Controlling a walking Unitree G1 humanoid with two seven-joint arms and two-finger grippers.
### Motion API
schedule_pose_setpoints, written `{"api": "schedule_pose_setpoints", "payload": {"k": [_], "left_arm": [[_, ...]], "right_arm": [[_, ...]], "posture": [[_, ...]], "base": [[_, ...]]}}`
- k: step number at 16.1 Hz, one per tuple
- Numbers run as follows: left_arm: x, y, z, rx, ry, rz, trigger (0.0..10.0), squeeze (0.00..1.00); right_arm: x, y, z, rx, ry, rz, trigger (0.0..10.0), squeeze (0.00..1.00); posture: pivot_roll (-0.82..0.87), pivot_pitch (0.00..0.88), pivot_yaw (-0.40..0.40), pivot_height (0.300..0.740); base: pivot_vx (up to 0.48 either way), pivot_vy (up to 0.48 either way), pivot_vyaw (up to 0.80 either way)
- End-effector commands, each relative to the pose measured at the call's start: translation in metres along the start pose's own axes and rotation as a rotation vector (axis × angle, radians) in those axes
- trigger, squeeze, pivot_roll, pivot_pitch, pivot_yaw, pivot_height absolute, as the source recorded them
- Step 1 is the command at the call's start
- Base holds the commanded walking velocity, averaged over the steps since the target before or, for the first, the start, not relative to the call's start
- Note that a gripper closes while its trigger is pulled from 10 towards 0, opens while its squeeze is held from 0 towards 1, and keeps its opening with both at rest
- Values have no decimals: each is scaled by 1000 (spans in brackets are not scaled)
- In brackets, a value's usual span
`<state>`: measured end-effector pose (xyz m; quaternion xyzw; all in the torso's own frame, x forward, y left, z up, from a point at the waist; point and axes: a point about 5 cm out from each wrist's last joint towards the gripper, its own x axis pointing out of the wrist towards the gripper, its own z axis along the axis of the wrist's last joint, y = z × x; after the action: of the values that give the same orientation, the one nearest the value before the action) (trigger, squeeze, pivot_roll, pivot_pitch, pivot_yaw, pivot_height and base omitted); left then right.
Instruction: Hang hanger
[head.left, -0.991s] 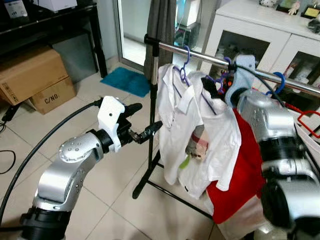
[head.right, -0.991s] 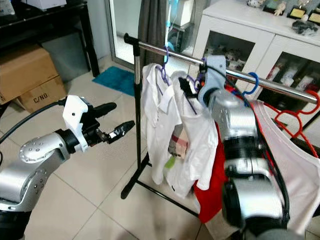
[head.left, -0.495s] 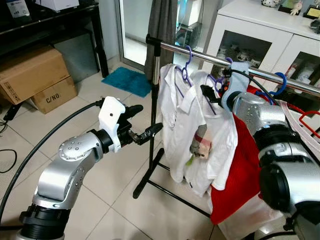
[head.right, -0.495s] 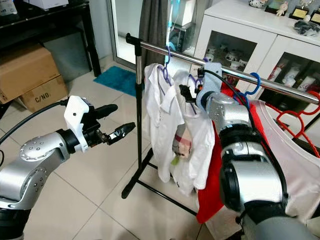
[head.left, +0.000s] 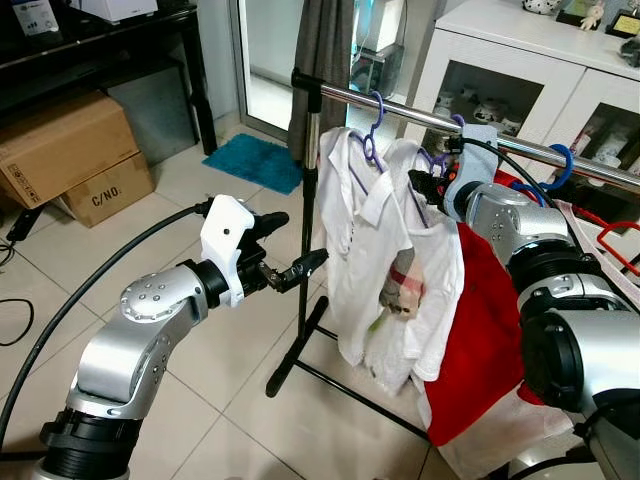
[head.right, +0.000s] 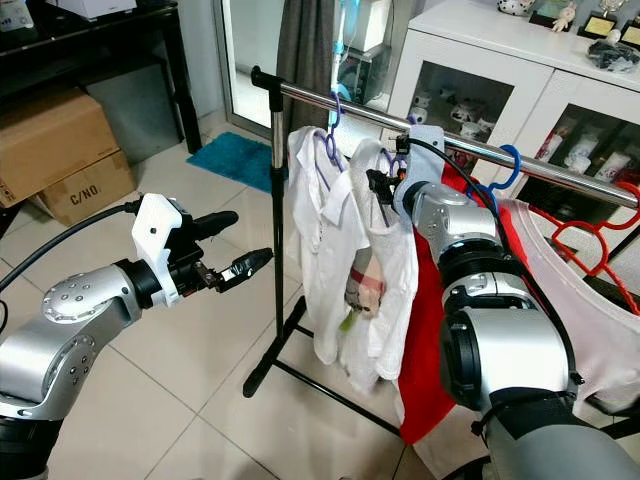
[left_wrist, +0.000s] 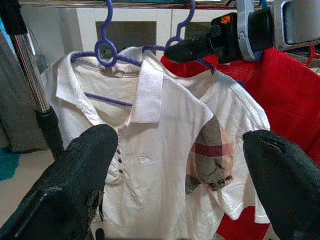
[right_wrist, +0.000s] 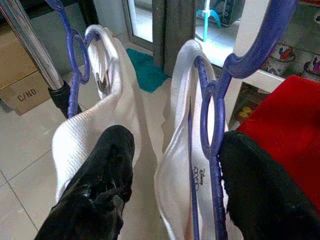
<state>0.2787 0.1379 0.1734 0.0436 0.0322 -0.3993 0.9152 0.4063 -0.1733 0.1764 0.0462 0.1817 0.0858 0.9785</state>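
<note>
Our right end effector (right_wrist: 170, 200) stands with fingers apart around the purple hanger (right_wrist: 207, 115) carrying a white T-shirt (head.left: 425, 290), hooked on the rail (head.left: 400, 110). Withdrawing crookedly could snag it off. Left end effector (head.left: 285, 250) hovers open nearby.

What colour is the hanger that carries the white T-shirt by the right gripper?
Purple-blue; the hanger shows best in the right wrist view.

So the rail (head.left: 420, 116) runs across, with two shirts (head.left: 385, 260) hung on hangers (head.left: 372, 140) near its left end. Cabinet (head.left: 520, 70) sits behind it, boxes (head.left: 70, 150) far left on the floor (head.left: 200, 420). Left gripper (head.left: 290, 250) hovers left of the shirts, right gripper (head.right: 378, 185) up beside the second hanger.
</note>
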Motion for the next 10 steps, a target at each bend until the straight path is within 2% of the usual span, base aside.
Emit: {"api": "schedule_pose_setpoints", "payload": {"k": [1, 10], "left_arm": [[3, -1, 3, 19, -1, -17, 10000, 0], [4, -2, 3, 21, -4, -21, 10000, 0]], "right_arm": [[-1, -2, 9, 6, -33, -8, 0, 0], [1, -1, 7, -22, -27, -10, 0, 0]], "posture": [[-36, 0, -43, 740], [-34, 0, -46, 740]], "base": [[0, 0, 0], [0, 0, 0]]}}
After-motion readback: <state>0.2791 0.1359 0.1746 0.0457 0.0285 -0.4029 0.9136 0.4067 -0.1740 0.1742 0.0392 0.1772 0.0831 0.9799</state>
